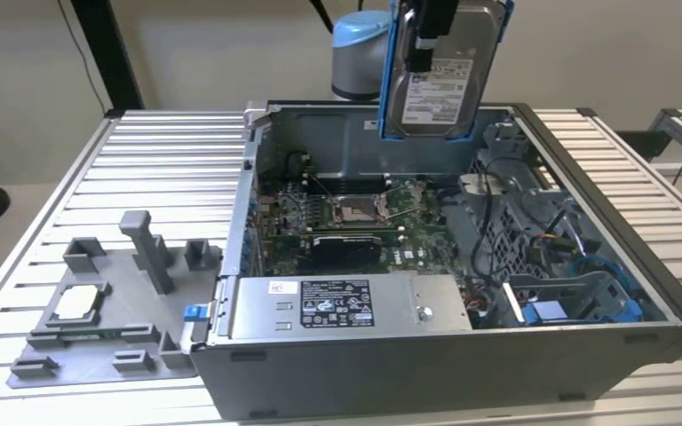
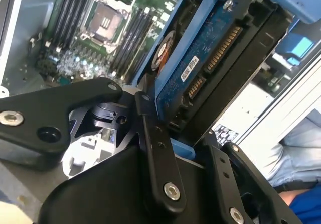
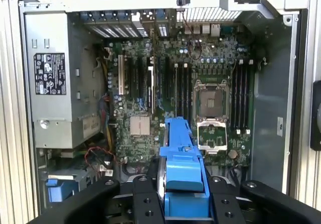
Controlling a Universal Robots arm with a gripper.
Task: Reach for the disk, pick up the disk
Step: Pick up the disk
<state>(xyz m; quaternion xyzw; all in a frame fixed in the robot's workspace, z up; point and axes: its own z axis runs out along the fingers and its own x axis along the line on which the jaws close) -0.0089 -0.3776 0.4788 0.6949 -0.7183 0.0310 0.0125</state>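
The disk is held upright in mid-air above the far edge of the open computer case, its white label facing the exterior view and its blue bracket framing both long sides. It is clear of the case interior and touches nothing but the gripper, whose black fingers are clamped on the drive's upper part in the exterior view.

In the second wrist view the disk is seen from its circuit-board side, w/ blue board and connector strip exposed, and the gripper is pinched on it: black finger links are pressed against the blue bracket edge. In the first wrist view the bracket's blue end is seen edge-on betw. the black fingers, w/ the gripper closed around it.

Below, the motherboard lies flat on the case floor, w/ the empty CPU socket near its middle. The long grey power supply box is set along the case's near edge. The case sits on a ribbed metal table. A grey plastic fixture lies at the table's near corner on the exterior view's left, a small square silver chip resting in it. A person's sleeve is glimpsed at the second wrist view's border.
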